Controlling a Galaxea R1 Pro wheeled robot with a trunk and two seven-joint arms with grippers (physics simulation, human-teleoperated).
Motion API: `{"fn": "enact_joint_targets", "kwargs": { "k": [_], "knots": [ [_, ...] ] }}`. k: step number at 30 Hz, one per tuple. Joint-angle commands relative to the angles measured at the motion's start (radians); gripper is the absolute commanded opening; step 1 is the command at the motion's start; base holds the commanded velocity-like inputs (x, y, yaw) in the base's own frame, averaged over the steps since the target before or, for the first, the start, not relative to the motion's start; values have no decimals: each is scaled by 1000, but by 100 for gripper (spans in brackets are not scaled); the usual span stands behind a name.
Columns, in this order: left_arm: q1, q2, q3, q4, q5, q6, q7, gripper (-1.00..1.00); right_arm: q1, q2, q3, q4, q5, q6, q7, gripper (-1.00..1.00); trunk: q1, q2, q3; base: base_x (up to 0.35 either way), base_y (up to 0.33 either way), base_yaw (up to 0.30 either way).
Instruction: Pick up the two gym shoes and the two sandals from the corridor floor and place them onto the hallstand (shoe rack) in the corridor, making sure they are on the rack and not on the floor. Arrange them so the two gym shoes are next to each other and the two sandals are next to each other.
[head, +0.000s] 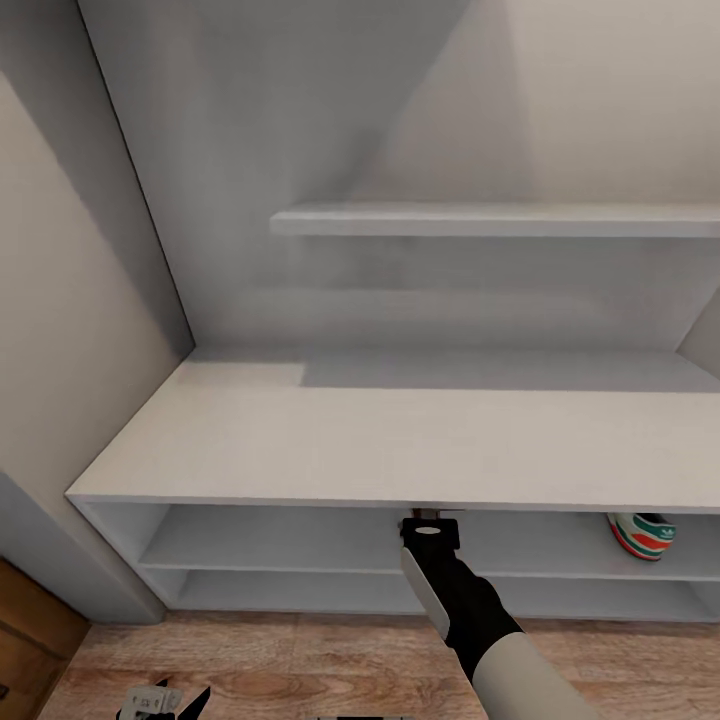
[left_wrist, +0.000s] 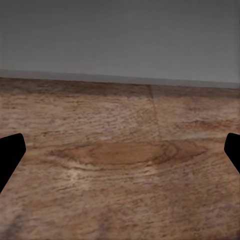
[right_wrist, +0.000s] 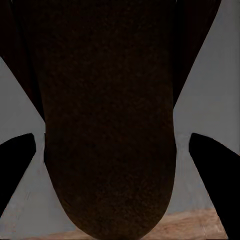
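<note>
The right jaws gripped a sandal inside the hallstand shelf; left jaws spread, empty — releasing early, it could slide floorward, gym shoe at three o'clock.

I see pale grey hallstand, bench top bare; one gym shoe on upper open shelf row, far right. Wood-plank corridor floor below unit.

Right fingertips hidden under hallstand top.
</note>
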Motion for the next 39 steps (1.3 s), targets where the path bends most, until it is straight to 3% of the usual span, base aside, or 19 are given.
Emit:
{"fn": "enact_joint_targets", "kwargs": {
  "k": [1,14,39],
  "knots": [
    [-1,0,2,1,8,2,-9,100,-1,0,2,-1,-6,4,-8,100,0,0,-1,0,0,0],
    [-1,0,3,1,8,2,-9,100,-1,0,2,1,-6,5,-7,100,0,0,-1,-45,0,0],
    [-1,1,3,0,6,2,-8,100,-1,0,2,4,-5,4,-7,100,0,0,-1,-319,-25,0]
  ]
}}
